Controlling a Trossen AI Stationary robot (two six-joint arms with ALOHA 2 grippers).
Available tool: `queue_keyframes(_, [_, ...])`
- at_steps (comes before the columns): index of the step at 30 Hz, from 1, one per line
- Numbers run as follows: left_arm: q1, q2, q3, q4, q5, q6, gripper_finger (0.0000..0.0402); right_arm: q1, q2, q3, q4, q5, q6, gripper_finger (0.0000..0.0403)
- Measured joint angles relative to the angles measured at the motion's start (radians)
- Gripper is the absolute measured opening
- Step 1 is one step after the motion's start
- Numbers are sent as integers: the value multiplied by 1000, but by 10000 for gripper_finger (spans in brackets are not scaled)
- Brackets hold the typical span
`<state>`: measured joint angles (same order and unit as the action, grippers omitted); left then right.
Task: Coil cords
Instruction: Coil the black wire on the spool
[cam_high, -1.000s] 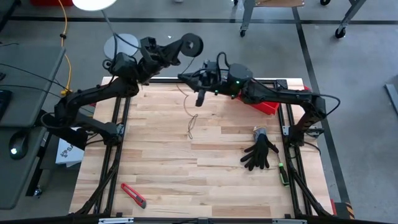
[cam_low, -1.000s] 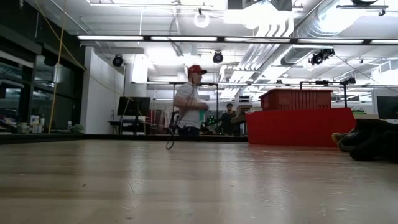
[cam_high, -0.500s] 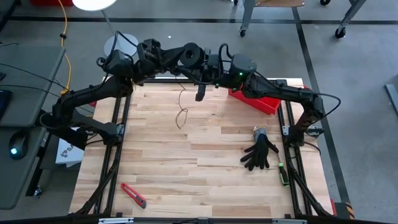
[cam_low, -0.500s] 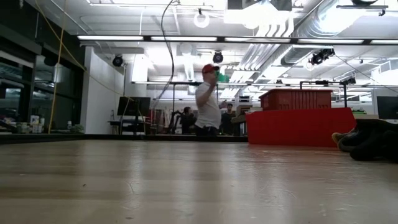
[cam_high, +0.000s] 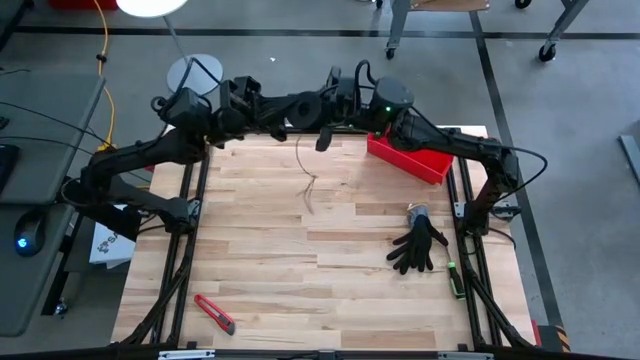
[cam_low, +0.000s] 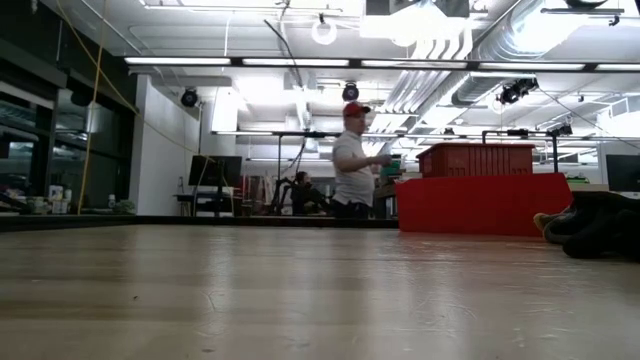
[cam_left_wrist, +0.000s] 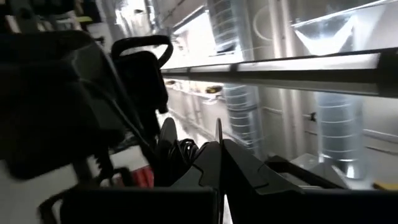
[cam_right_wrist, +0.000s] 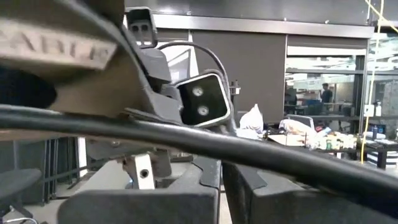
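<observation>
From above: both pincers raised at counter's (cam_high: 300, 260) far edge, left pincer (cam_high: 312, 108) and right pincer (cam_high: 335, 100) shut, nearly touching — spool (cam_high: 303, 106) at left tip, thin cord (cam_high: 308, 178) dangling above the wood. Left wrist: fingers (cam_left_wrist: 239, 171) closed on spool rim. Right wrist: fingers (cam_right_wrist: 205, 177) closed.

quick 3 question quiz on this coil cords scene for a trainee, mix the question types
1. True or false: the red box sits at the table's far right corner, partly under the right arm.
2. Where does the cord hang? A. below the left gripper and right gripper, which meet over the far edge; B. over the black glove; C. across the red utility knife.
3. Fill in: both grippers are ____ (open or shut).

Key
1. True.
2. A. The thin strand hangs from where the grippers meet, its end above the wood.
3. Shut. Each wrist view shows its own fingers closed together.
</observation>
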<state>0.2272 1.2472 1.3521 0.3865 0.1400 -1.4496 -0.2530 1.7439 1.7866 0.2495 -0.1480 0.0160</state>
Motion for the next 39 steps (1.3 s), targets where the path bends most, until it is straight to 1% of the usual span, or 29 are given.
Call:
queue_keyframes(5, [9, -78, 0, -199, 1, 78, 0, -41, -4, 0, -21, -50, 1, 0])
queue_keyframes(10, [58, -151, 0, -403, -6, 215, 0, -93, -24, 0, -79, -97, 6, 0])
queue_keyframes(14, [109, -188, 0, -495, -4, 325, 0, -110, -38, 0, -146, -100, -14, 0])
queue_keyframes(17, [146, -195, 0, -533, -2, 427, 0, -119, -52, 0, -183, -99, -16, 0])
queue_keyframes(23, [227, -194, 0, -539, -8, 743, 0, -124, -70, 0, -235, -88, -16, 1])
queue_keyframes(27, [265, -184, 0, -536, -15, 896, 0, -140, -73, 0, -241, -80, 9, 1])
queue_keyframes(30, [278, -177, 0, -499, -21, 1024, 0, -152, -73, 0, -260, -80, 29, 1])
queue_keyframes(34, [280, -163, 0, -429, -40, 1147, 0, -162, -73, 0, -270, -77, 29, 1])
queue_keyframes(39, [280, -162, 0, -390, -59, 1267, 0, -162, -73, 0, -272, -77, 30, 1])
